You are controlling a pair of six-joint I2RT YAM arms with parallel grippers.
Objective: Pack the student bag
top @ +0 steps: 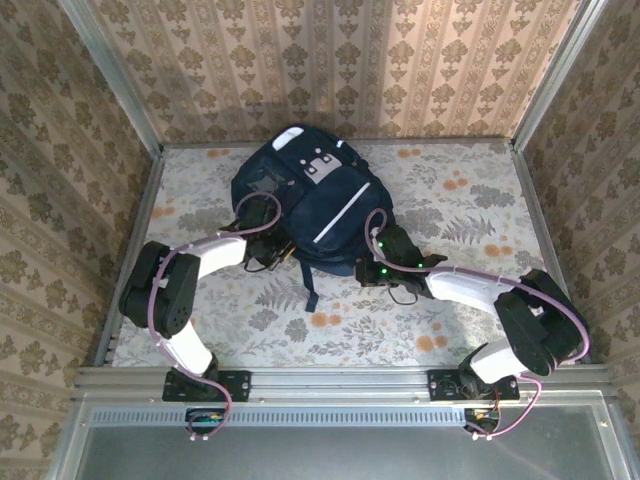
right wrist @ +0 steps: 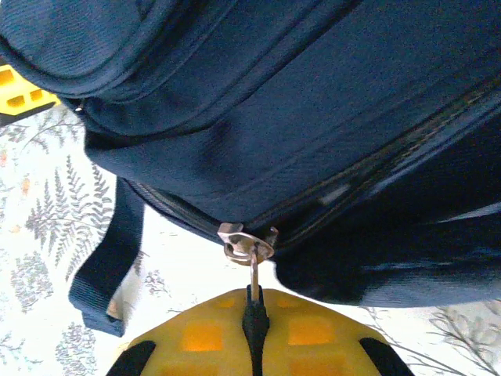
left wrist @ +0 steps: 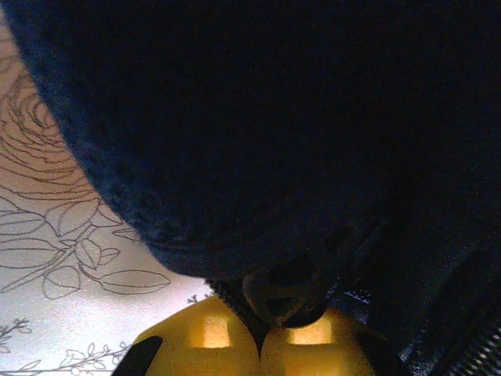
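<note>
We list the student bag (top: 300,195) lying on the desk (top: 450,330), right hand (right wrist: 252,305) pinching its zipper pull (right wrist: 254,270), left hand (left wrist: 261,335) pinched on a dark tab (left wrist: 282,296); zipping, we judge, unfinished.

Matt woven cloth student bag (right wrist: 313,117), shiny metal zip pull (right wrist: 249,249), smooth plastic fingers (right wrist: 203,337)

The left arm (top: 170,290) and right arm (top: 500,300) have black joints, white links and looping lilac cables (top: 153,300). Green lights (top: 381,270) dot one wrist, and the fingers (right wrist: 203,337) are yellow.
</note>
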